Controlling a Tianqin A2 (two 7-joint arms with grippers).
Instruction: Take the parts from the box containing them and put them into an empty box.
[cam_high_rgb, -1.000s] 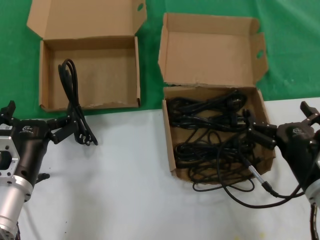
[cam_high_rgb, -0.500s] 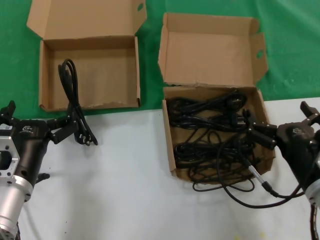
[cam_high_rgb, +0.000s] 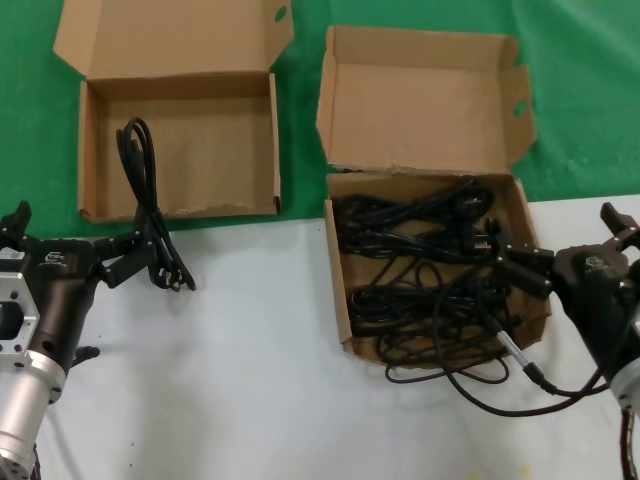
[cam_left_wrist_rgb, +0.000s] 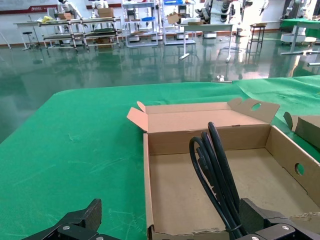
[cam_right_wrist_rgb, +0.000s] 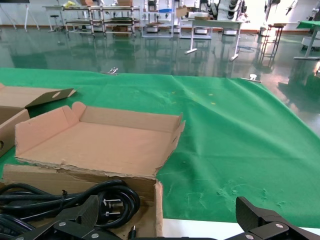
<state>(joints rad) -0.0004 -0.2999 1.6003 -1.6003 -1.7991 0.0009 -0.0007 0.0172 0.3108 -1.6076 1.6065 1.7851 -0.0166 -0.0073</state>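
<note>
Toward the far left of the table (cam_high_rgb: 250, 340), where white top meets green cloth (cam_high_rgb: 590, 100), sits the wide shallow carton (cam_high_rgb: 215, 150) of plain brown corrugated card, its front edge torn ragged and its flat lid folded back with one oval hole. One cord bundle (cam_high_rgb: 145, 195), black rubber-sheathed and looped long and thin, lies partly in it and trails over the ragged front edge onto the white surface, plug end just beside the left gripper (cam_high_rgb: 120, 262). That gripper hovers near the table's left edge, its dark fingers spread wide apart and holding nothing; in the left wrist view the bundle (cam_left_wrist_rgb: 215, 185) rises between the parted fingers (cam_left_wrist_rgb: 75, 222). Right of the shallow carton, across the cloth's edge, stands the squarish deeper carton (cam_high_rgb: 342, 300), lid folded back flat with holed side tabs, filled with the remaining cords (cam_high_rgb: 425, 275) in a glossy tangle, one loop spilling over its front wall. The right gripper (cam_high_rgb: 522, 268) rests at this carton's right wall, fingers parted and empty. A black cable (cam_high_rgb: 520, 365) with a metal connector curves across the white top below it. No writing can be read.
</note>
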